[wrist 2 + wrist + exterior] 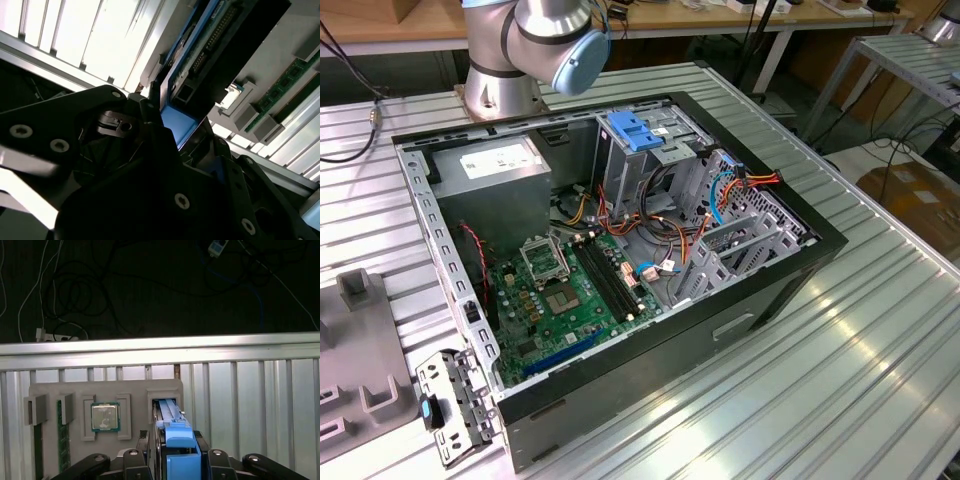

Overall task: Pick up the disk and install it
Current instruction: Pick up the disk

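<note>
Ribbed aluminium table [880, 380] carries the open computer case [750, 305], just beside the grey fixture tray [130, 390]. The disk [175, 437] stands on edge in the tray's end slot, blue bracket outermost. The gripper [174, 452] is clamped across it, probably so it can lift straight out. A processor [105, 416] sits in a neighbouring pocket. No print is legible.
</note>
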Action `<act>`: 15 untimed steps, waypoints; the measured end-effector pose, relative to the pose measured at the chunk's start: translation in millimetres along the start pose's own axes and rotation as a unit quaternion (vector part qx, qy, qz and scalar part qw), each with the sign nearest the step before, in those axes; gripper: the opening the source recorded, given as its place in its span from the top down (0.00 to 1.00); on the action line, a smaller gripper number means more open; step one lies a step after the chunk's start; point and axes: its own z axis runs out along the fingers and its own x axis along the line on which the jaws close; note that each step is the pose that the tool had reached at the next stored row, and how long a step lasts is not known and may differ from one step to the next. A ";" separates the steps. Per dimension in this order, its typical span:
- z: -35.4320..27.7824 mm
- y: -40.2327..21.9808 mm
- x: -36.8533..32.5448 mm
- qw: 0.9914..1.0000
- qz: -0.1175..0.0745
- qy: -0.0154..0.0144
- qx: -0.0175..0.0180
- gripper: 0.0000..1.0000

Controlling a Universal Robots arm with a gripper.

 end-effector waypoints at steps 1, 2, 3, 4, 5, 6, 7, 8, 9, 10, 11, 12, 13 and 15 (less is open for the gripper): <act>-0.1 0.0 0.0 1.000 0.000 0.000 0.000 0.54; -0.1 0.0 0.0 1.000 0.000 0.000 0.000 0.54; -0.1 0.0 0.0 1.000 0.000 0.000 0.000 0.55; -0.1 0.0 0.0 1.000 0.000 0.000 0.000 0.62; -0.1 0.0 0.0 1.000 0.000 0.000 0.000 0.63; 0.0 0.0 0.0 1.000 0.000 0.000 0.000 0.63; 0.0 0.0 0.0 1.000 0.000 0.000 0.000 0.63; 0.0 0.0 0.0 1.000 0.000 0.000 0.000 0.63; 0.0 0.0 0.0 1.000 0.000 0.000 0.000 0.63; 0.1 0.0 0.0 1.000 0.000 0.000 0.000 0.63; 0.2 0.0 0.0 1.000 0.000 0.000 0.000 0.63; 0.2 0.0 0.0 1.000 0.000 0.000 0.000 0.63; 0.2 0.0 0.0 1.000 0.000 0.000 0.000 0.63; 0.2 0.0 0.0 1.000 0.000 0.000 0.000 0.63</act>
